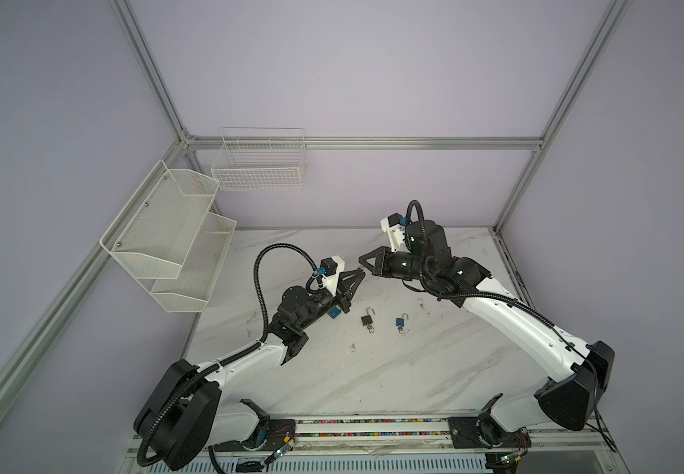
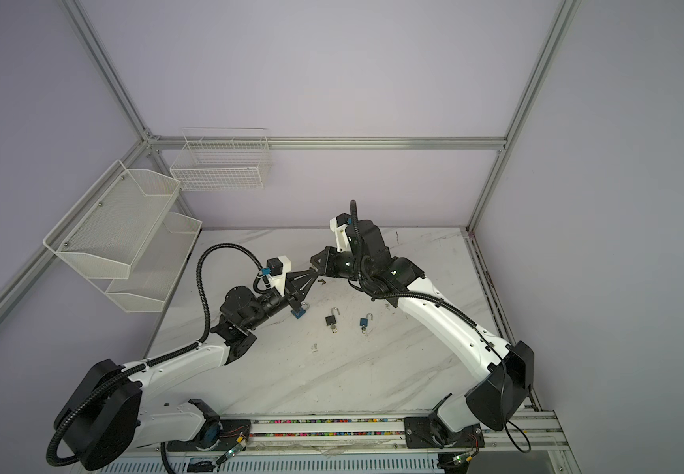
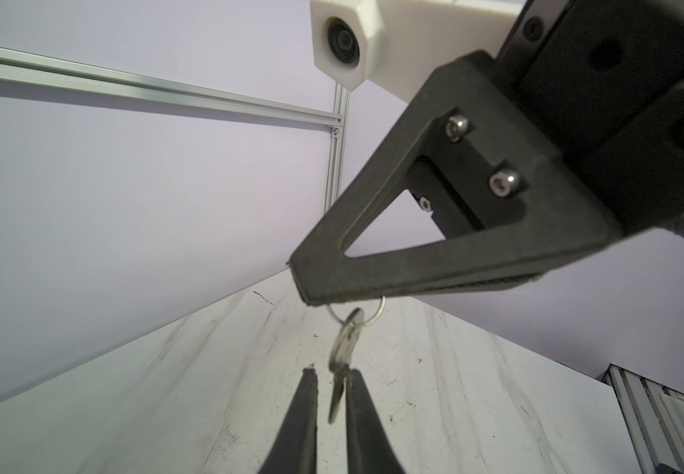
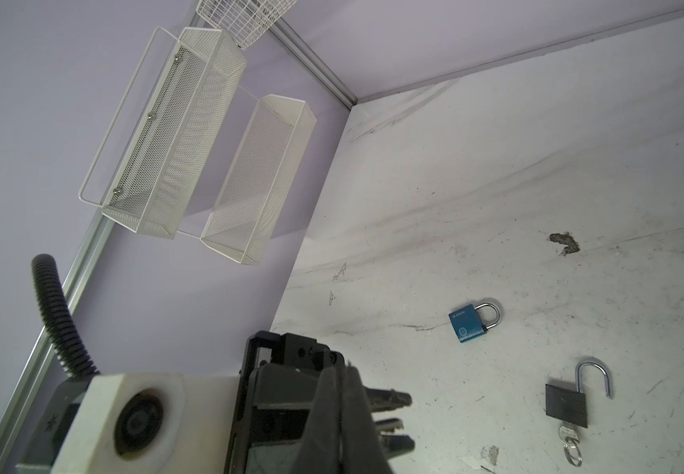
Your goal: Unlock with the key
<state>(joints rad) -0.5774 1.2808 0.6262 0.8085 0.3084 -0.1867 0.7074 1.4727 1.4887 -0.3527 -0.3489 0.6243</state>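
Both grippers meet in mid-air over the marble table (image 1: 373, 369). My right gripper (image 1: 361, 264) is shut on a key ring (image 3: 377, 314). A silver key (image 3: 346, 340) hangs from the ring. Its blade sits between the narrow jaws of my left gripper (image 3: 332, 373), against one finger, with a slit of table showing on the other side. A shut blue padlock (image 4: 469, 324) lies on the table below the left gripper (image 2: 311, 271). A black padlock (image 1: 367, 320) with a raised shackle and a key in it lies nearby.
A second, smaller blue padlock (image 1: 400, 322) with its shackle up lies right of the black one. White mesh shelves (image 1: 168, 230) hang on the left wall and a wire basket (image 1: 258, 164) on the back wall. Aluminium frame posts border the table.
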